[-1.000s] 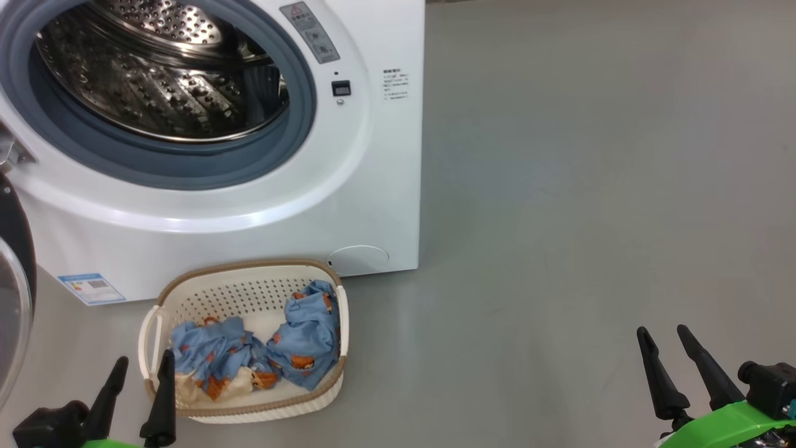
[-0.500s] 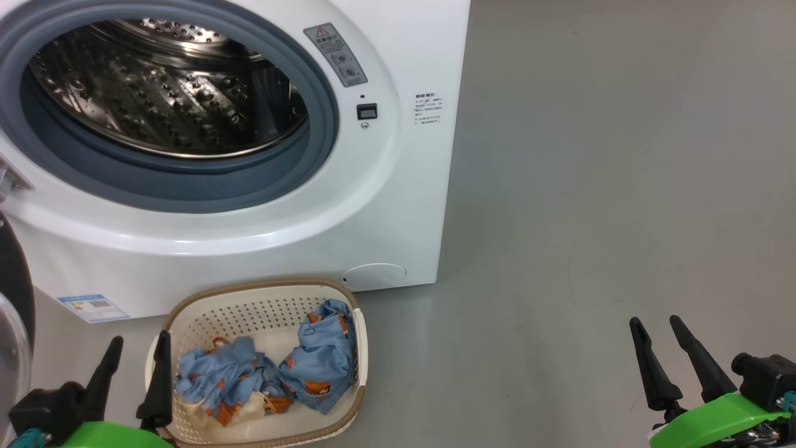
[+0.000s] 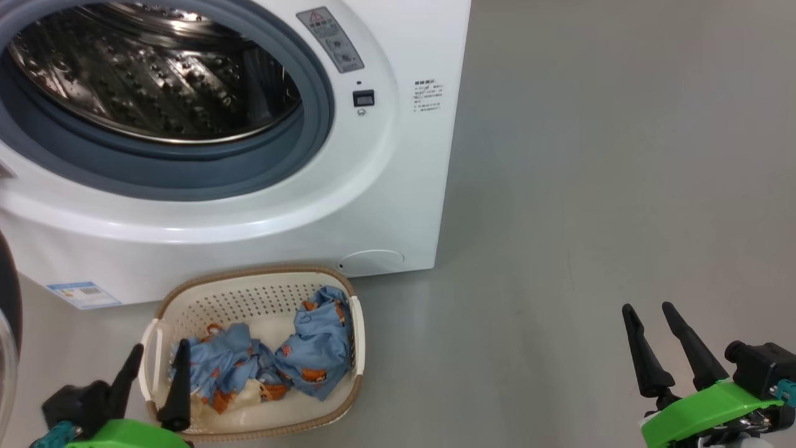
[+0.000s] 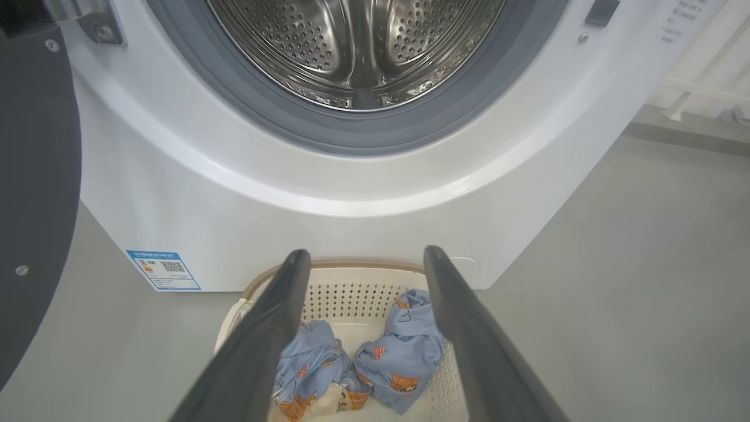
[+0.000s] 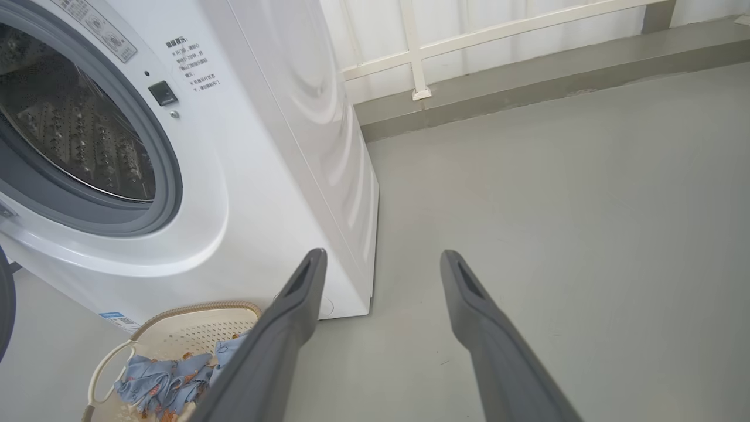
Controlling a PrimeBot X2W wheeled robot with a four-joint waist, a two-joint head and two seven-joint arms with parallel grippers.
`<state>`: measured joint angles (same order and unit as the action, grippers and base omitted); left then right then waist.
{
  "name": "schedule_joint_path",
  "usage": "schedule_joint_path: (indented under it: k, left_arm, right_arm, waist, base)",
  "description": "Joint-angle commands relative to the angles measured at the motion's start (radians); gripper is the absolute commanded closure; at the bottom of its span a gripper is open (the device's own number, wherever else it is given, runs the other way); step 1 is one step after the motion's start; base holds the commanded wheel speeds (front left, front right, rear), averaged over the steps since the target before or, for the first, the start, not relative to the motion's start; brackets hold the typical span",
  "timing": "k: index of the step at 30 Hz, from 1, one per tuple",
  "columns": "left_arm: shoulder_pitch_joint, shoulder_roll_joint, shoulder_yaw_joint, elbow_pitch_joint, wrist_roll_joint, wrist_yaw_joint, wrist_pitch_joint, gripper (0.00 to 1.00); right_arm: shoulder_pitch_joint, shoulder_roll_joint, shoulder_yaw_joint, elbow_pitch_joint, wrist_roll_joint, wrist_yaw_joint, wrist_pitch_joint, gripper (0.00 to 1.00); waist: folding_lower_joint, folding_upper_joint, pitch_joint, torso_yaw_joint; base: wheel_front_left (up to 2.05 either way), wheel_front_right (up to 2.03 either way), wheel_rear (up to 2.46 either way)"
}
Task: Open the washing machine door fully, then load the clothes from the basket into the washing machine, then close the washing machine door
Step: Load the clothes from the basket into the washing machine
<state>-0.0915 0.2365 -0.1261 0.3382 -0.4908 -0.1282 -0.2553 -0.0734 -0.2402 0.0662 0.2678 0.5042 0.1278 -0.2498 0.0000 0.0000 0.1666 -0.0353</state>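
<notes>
Clothes (image 3: 273, 364): in basket (image 3: 249, 275), just ahead of left gripper (image 3: 160, 346)
Left fingers (image 3: 179, 389): apart, empty
Right gripper (image 3: 647, 308): well apart from basket, likewise spread

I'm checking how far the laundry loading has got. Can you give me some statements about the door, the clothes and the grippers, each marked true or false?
1. The washing machine door stands open. True.
2. The clothes are inside the washing machine. False: both bundles lie in the basket.
3. The left gripper is open and holds nothing. True.
4. The right gripper grips the basket's handle. False: it is open over the floor, well apart from the basket.
</notes>
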Motion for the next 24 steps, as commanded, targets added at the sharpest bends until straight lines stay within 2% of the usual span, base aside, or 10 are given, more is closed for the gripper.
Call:
schedule_joint_path:
  k: [1, 6, 24]
  left_arm:
    - [-0.053, 0.023, 0.019, 0.013, 0.024, -0.002, -0.006, 0.0]
    - [-0.126, 0.014, -0.001, 0.133, 0.039, -0.002, -0.006, 0.0]
    - [-0.577, 0.053, -0.183, 0.743, 0.141, -0.002, 0.005, 0.0]
  right_arm:
    - [-0.026, -0.005, 0.027, -0.027, -0.003, 0.003, -0.012, 0.0]
    - [-0.055, 0.004, 0.035, -0.036, -0.004, 0.003, -0.012, 0.0]
    - [-0.203, 0.043, 0.078, -0.063, -0.018, 0.003, -0.012, 0.0]
  waist:
    - [0.0, 0.0, 0.027, -0.002]
    - [0.0, 0.0, 0.094, -0.003]
    - [0.0, 0.0, 0.363, -0.04]
  base:
    - [0.0, 0.0, 0.0]
    - [0.0, 0.0, 0.0]
    - [0.0, 0.0, 0.0]
